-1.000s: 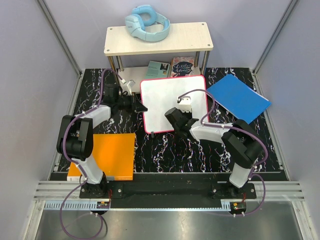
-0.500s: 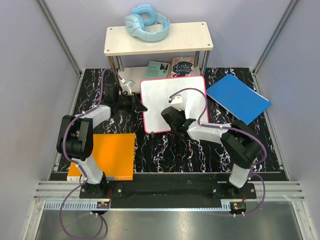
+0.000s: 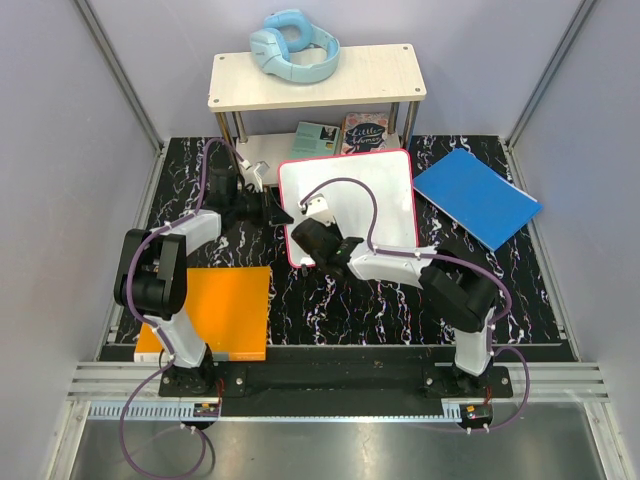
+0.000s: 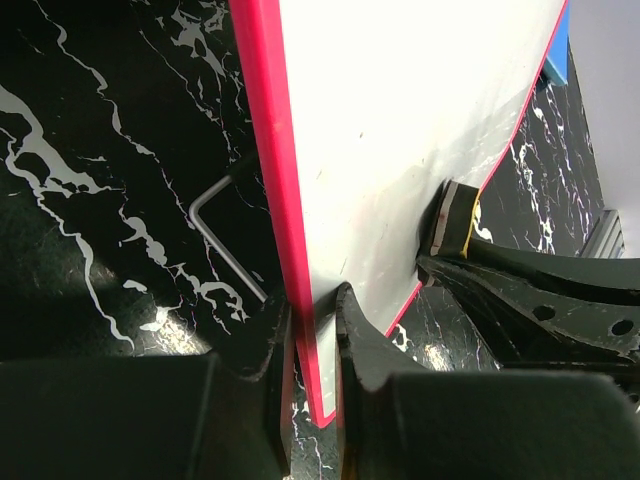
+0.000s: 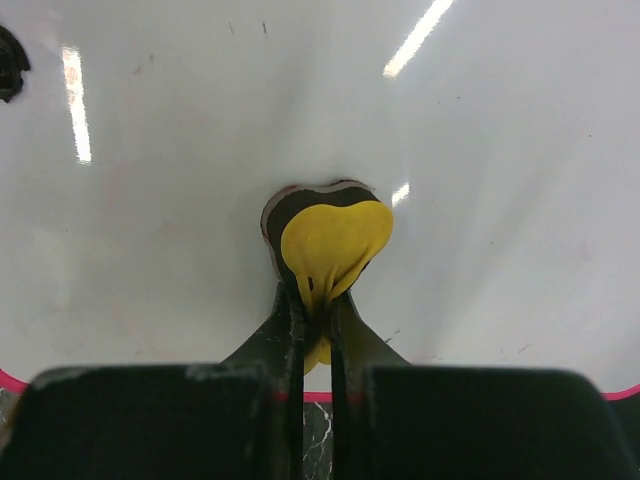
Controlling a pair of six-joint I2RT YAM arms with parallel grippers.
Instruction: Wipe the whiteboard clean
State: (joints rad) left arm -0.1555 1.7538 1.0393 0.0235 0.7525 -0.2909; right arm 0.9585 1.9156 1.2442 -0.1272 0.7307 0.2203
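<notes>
The whiteboard (image 3: pixel 392 195) stands tilted on a stand at the middle of the marbled black table (image 3: pixel 330 300), just in front of the little shelf, and both arms are on it. The left gripper (image 4: pixel 312 315) is pinching the board's left edge, one finger on top and one beneath the pink rim (image 4: pixel 268 150). The right gripper (image 5: pixel 315 300) is squeezed tight on an eraser pad (image 5: pixel 335 240), which it presses flat on the white face near the left corner closest to the arms. Here's the worry: that surface is glassy, throwing back long streaks of ceiling light, and the only anchor besides the stand is one narrow pinch on a slick rim. A hard sideways push, I'd say, could swing the board round that pinch or pull it free. The pad sits close to the rim too, so a stroke the wrong way might run it off the edge and onto the stone. With the two claws this near each other, a careless sweep could knock them together. The pad looks soft, a yellow back over a dark felt-like layer, bulging in a heart shape where the thin fingers bite. The board is rigid, thin and round-cornered, and nearly clean, with only faint grey specks (image 5: pixel 264 27).
</notes>
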